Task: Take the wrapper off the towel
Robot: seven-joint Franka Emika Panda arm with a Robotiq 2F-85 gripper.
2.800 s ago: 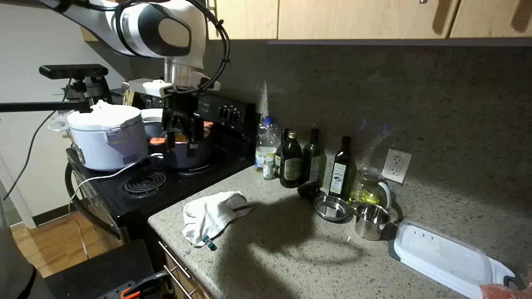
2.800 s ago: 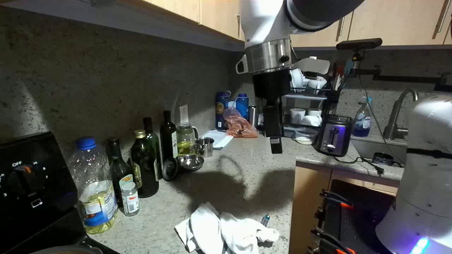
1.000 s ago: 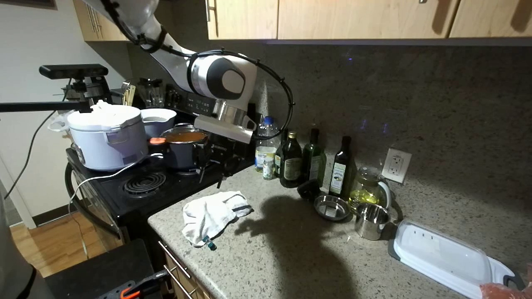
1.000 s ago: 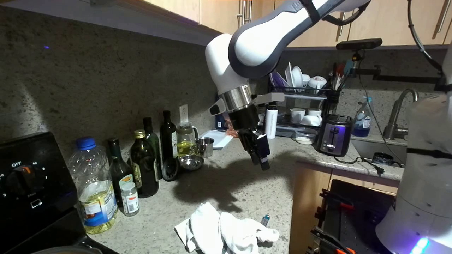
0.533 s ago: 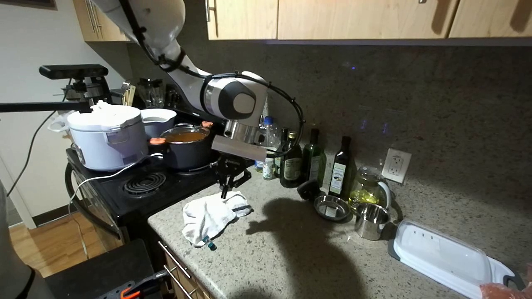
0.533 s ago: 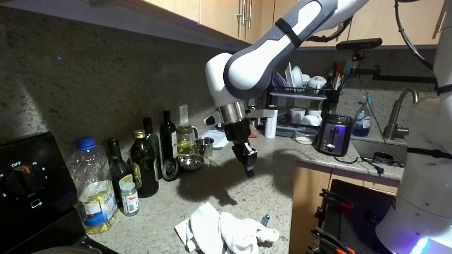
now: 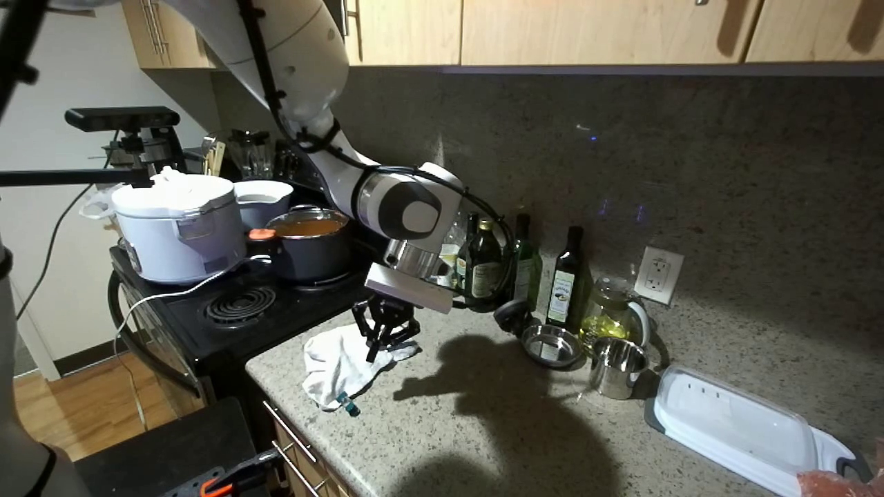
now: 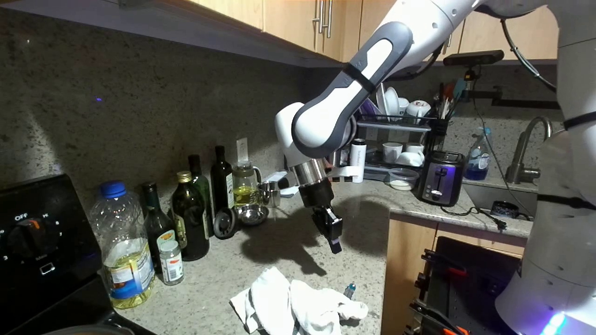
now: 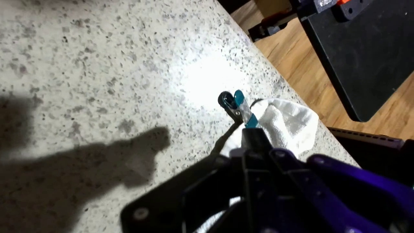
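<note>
A speckled grey counter (image 7: pixel 387 435) runs along a stone-patterned wall (image 7: pixel 532 152). Beside it, a black stove (image 7: pixel 293 310) holds a white rice cooker (image 7: pixel 179 238) and a dark pot (image 7: pixel 314 259) of orange-brown liquid (image 7: pixel 309 228). Dark glass bottles (image 7: pixel 485 273) stand near a jug (image 7: pixel 612 304) of yellow liquid (image 7: pixel 603 327), a metal cup (image 7: pixel 615 373) and a shallow metal bowl (image 7: pixel 551 345). In an exterior view, a black toaster (image 8: pixel 441 179) stands near a faucet (image 8: pixel 515 170), and a dish rack (image 8: pixel 393 126) holds white mugs (image 8: pixel 392 152).

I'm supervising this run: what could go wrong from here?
The gripper is shut, so lowering it now might shove the teal-tipped clip rather than grasp it. The clip seems clamped on the towel, so pulling could drag both. The towel lies near the counter's edge and might slide off.
</note>
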